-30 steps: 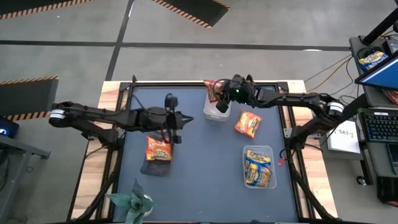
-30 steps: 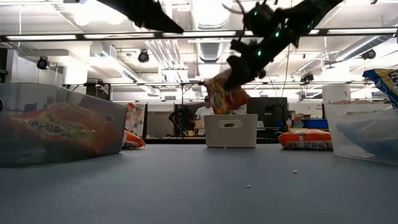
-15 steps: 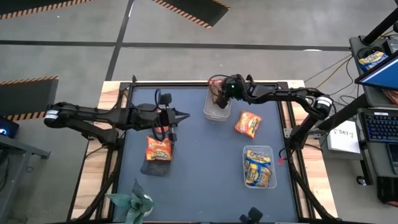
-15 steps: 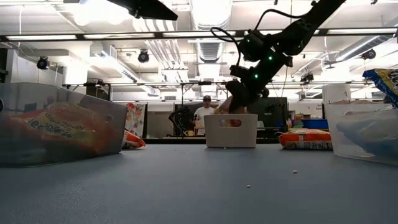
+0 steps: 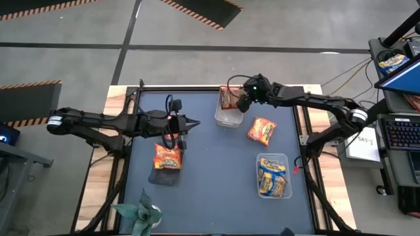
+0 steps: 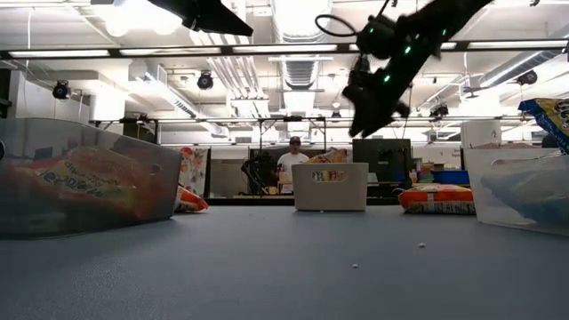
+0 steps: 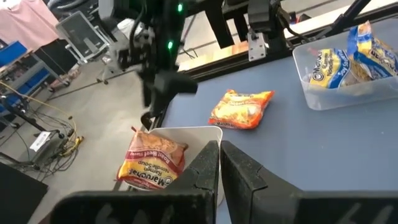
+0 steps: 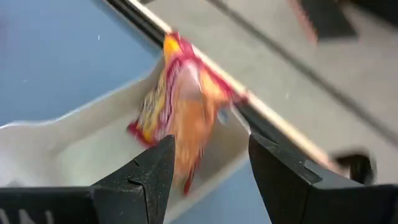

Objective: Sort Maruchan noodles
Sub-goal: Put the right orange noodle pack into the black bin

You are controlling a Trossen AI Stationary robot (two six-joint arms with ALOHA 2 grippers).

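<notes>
An orange-red Maruchan packet [image 5: 226, 98] [image 8: 185, 118] lies in the clear tub [image 5: 228, 118] at the table's far edge, leaning against the tub's far wall. My right gripper [image 5: 241, 105] [image 8: 211, 180] hangs open just above that tub and to its right, touching nothing. In the low view the right gripper [image 6: 366, 120] is well clear of the tub [image 6: 331, 188]. A second orange packet [image 5: 262, 130] lies flat on the table. My left gripper [image 5: 191, 123] [image 7: 221, 163] hovers shut at mid-table, holding nothing.
A clear tub [image 5: 283, 160] on the near right holds blue-and-yellow packets [image 5: 272, 177]. Another clear tub [image 6: 169, 169] on the near left holds an orange packet [image 5: 167, 157]. A green plant-like thing [image 5: 140, 213] stands at the near edge. Bare blue mat lies between the tubs.
My right gripper carried the orange packet down into the far tub, let it go, then rose and drew back toward the table's right. The packet, which hung above the tub, now rests inside it against the far wall.
</notes>
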